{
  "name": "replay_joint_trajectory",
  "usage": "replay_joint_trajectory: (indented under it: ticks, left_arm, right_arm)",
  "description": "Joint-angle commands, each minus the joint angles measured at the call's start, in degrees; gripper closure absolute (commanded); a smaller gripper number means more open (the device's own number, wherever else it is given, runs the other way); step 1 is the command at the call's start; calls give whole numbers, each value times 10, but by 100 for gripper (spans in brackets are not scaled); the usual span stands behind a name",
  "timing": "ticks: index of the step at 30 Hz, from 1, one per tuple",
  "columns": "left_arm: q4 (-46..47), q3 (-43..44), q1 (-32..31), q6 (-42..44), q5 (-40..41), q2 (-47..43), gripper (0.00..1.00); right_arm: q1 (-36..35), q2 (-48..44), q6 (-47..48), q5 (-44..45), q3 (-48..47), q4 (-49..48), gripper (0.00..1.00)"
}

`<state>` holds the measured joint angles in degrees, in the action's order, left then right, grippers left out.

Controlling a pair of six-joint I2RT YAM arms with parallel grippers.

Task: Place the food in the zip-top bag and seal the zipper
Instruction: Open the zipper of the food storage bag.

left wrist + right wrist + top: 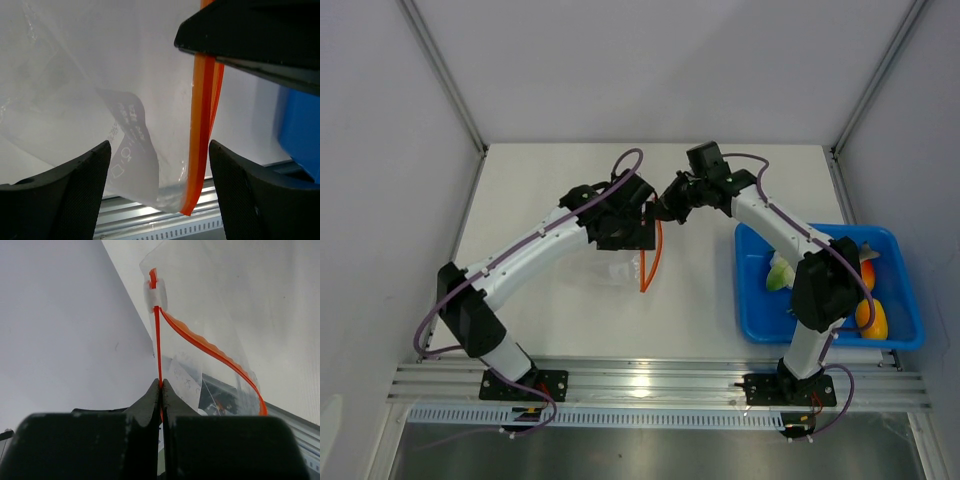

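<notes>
The clear zip-top bag (616, 270) hangs at mid-table, and its orange-red zipper (651, 258) runs down its right edge. My right gripper (161, 385) is shut on one strip of the zipper (158, 345). The other strip bows away, so the mouth gapes, and a white slider (156, 293) sits at the far end. My left gripper (160, 150) is open around the bag's lower corner (135, 165) and the zipper (201, 130), with its fingers apart from both. The food lies in the blue tray (900, 240): yellow-orange fruit (872, 318) and a green leafy piece (780, 275).
The blue tray stands at the right of the table under my right arm. White walls close in the left, back and right sides. A metal rail (660, 385) runs along the near edge. The right gripper's black body (250, 40) fills the top right of the left wrist view.
</notes>
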<state>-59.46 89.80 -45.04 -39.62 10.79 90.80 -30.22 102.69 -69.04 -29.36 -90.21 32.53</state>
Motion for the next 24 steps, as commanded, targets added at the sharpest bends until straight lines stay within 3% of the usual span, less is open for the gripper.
replay_joint_trajectory:
  ticks: [1,4,8,16,19,24]
  left_arm:
    - [22,14,-2,-1,20,18,20]
    - [25,19,-2,3,21,33,25]
    - [22,29,-1,9,18,51,62]
    - [28,20,14,17,-8,43,99]
    - [36,13,22,23,-31,40,99]
    - [42,15,38,38,-63,40,100]
  right_arm:
    - [-8,-23,-3,15,-10,18,100]
    - [-10,-22,1,13,-10,23,100]
    - [-12,-18,12,13,-21,32,100]
    - [-5,-10,64,26,-31,54,100]
    - [0,-2,108,43,-57,91,93]
    - [15,-13,168,68,-81,131,66]
